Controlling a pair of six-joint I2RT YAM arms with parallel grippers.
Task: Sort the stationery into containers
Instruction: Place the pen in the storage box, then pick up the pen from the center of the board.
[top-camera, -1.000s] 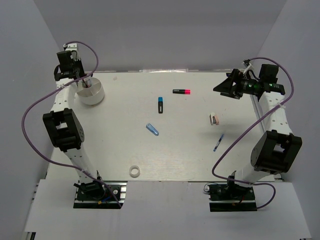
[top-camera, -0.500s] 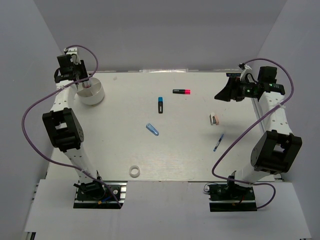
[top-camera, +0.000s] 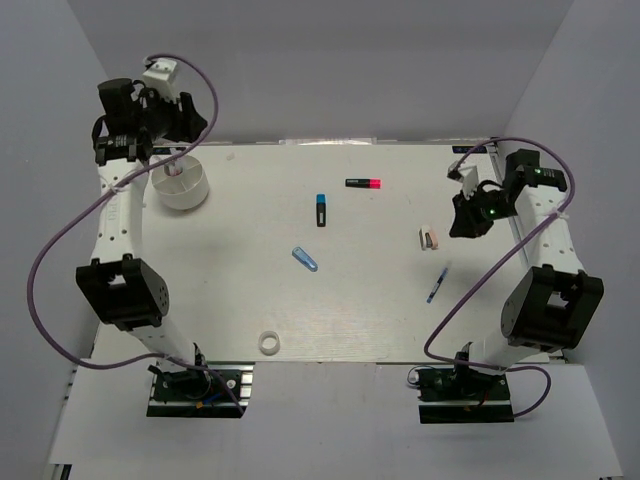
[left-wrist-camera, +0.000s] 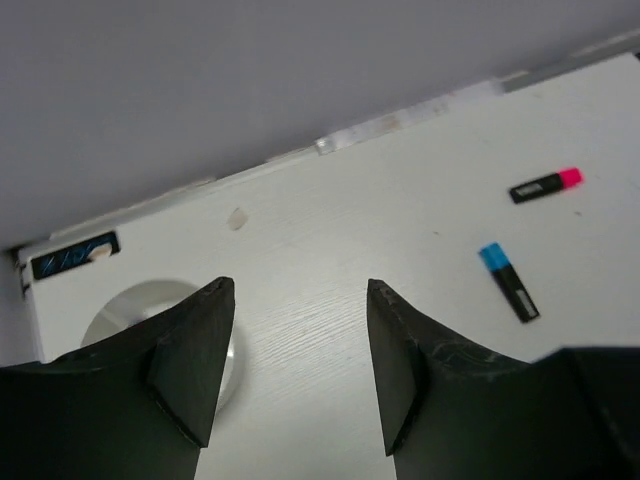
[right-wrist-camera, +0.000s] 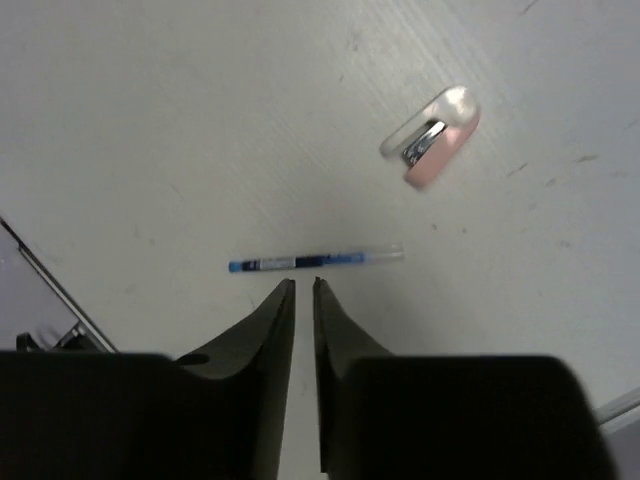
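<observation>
Tub (top-camera: 183, 185) of smooth white plastic, short and round, sits at the far left corner of the faintly grained white table (top-camera: 380, 300), near the left gripper (left-wrist-camera: 300, 290), whose matte black wedge fingers stand wide apart and empty. The right gripper (right-wrist-camera: 303, 283) shows only a hairline slit between its fingers and grips nothing; a thin blue pen (right-wrist-camera: 315, 261) lies just past its tips. A stubby black pink-tipped marker (top-camera: 363, 183) and a blue-tipped marker (top-camera: 321, 209) lie mid-table, apart.

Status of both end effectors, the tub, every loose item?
Left end effector: open, empty.
Right end effector: shut, empty.
White tub: upright, uncovered.
Blue pen: lying loose.
Pink-ended marker: lying loose.
Blue-ended marker: lying loose.
Blue tube: lying loose.
Tape ring: lying flat.
Pink-white item: lying loose.
</observation>
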